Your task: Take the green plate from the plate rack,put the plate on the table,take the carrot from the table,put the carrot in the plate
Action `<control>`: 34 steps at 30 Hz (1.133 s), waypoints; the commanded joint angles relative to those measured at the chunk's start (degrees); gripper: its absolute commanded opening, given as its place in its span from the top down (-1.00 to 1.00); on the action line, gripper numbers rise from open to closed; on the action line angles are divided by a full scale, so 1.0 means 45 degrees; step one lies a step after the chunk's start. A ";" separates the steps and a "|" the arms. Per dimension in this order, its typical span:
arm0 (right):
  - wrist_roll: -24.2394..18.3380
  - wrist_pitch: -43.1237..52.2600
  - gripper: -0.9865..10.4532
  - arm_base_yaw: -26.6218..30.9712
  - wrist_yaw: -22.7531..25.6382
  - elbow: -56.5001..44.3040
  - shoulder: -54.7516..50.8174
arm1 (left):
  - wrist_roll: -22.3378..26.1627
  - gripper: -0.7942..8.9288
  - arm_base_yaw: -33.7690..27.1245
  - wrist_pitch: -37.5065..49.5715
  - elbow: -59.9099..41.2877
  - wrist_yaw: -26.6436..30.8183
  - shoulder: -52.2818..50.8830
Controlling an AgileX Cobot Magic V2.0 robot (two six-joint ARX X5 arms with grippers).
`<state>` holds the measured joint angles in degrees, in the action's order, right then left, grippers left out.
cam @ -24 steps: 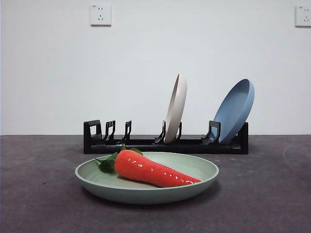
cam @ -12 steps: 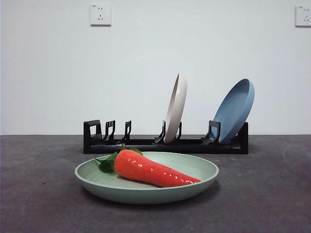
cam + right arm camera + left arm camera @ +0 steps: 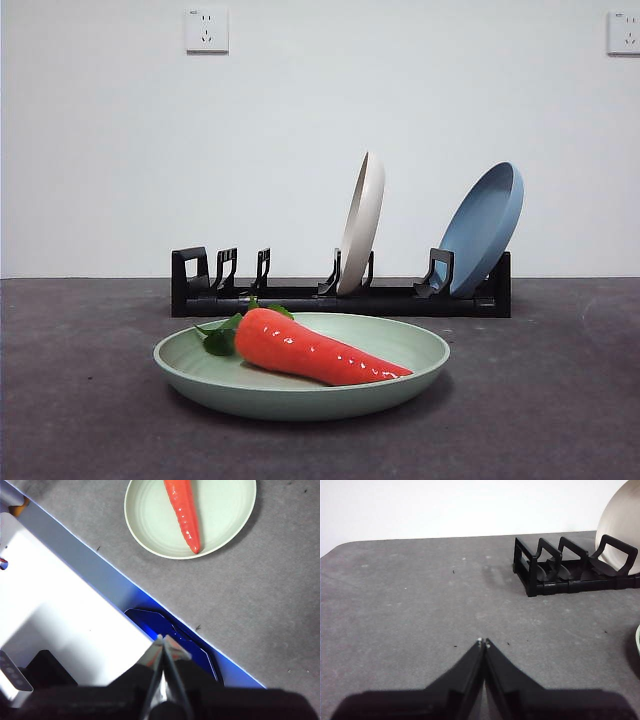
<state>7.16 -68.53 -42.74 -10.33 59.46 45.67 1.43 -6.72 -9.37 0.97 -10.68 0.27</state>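
Nothing has shifted — the carrot (image 3: pixel 318 350) rests in the green plate (image 3: pixel 415 345), my left gripper (image 3: pixel 483 642) and right gripper (image 3: pixel 163 639) both closed and empty — I judge it done.

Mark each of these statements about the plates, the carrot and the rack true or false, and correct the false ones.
1. The carrot lies in the green plate. True.
2. The green plate stands in the plate rack. False: it lies flat on the table, in front of the rack.
3. The rack holds a cream-white plate and a blue plate. True.
4. The left gripper holds the carrot. False: its jaws are shut on nothing, above bare table.
5. The right gripper has its jaws shut. True.
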 commanded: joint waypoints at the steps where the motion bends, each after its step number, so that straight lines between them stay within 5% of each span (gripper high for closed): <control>1: 0.0112 0.0068 0.83 -0.0019 0.0010 -0.0029 -0.0019 | -0.0068 0.84 -0.0029 0.0015 -0.0180 0.0005 -0.0019; 6: 0.0107 0.0063 0.83 0.0146 0.0092 -0.0029 -0.0155 | -0.0073 0.84 -0.0029 0.0015 -0.0180 0.0005 -0.0019; 9: -0.1025 0.0408 0.83 0.0850 0.0034 -0.0029 -0.0568 | -0.0073 0.84 -0.0029 0.0019 -0.0180 0.0005 -0.0019; 19: -0.1744 0.5309 0.83 0.6844 -0.1379 -0.0811 -0.2977 | -0.0073 0.84 -0.0029 0.0005 -0.0180 0.0000 -0.0019; 23: -0.2166 0.7893 0.83 0.8311 -0.1350 -0.2914 -0.4464 | -0.0073 0.84 -0.0029 0.0000 -0.0180 0.0000 -0.0019; 29: -0.2011 1.2429 0.83 0.8592 -0.1234 -0.7553 -0.6844 | -0.0073 0.84 -0.0029 -0.0029 -0.0180 0.0005 -0.0019; 34: -0.0865 1.4124 0.83 0.8592 0.0437 -1.0681 -0.8568 | -0.0068 0.84 -0.0029 -0.0029 -0.0180 0.0005 -0.0019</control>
<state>0.43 -5.82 -4.10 -9.72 13.89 8.21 1.43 -6.72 -9.43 0.97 -10.68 0.27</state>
